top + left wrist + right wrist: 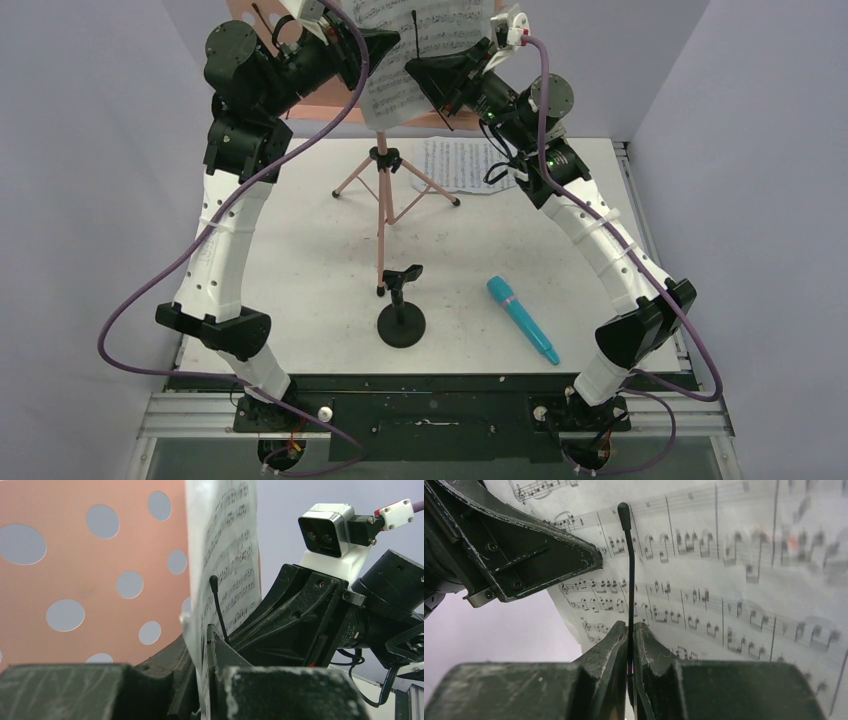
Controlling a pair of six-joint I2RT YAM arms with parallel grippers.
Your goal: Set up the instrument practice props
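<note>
right gripper [630,632] clenched on black clip wire [626,565] of music stand [75,570]. left gripper [202,650] pinching sheet [225,555], apparently. microphone [521,318] at 3 o'clock of mic stand [400,325].

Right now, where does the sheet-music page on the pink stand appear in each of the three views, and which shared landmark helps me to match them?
Top external: the sheet-music page is at top centre.
Left wrist: nearly edge-on, upper centre, right of the pink stand.
Right wrist: it fills the background.
Shared landmark: the thin black wire in front of the page.
</note>
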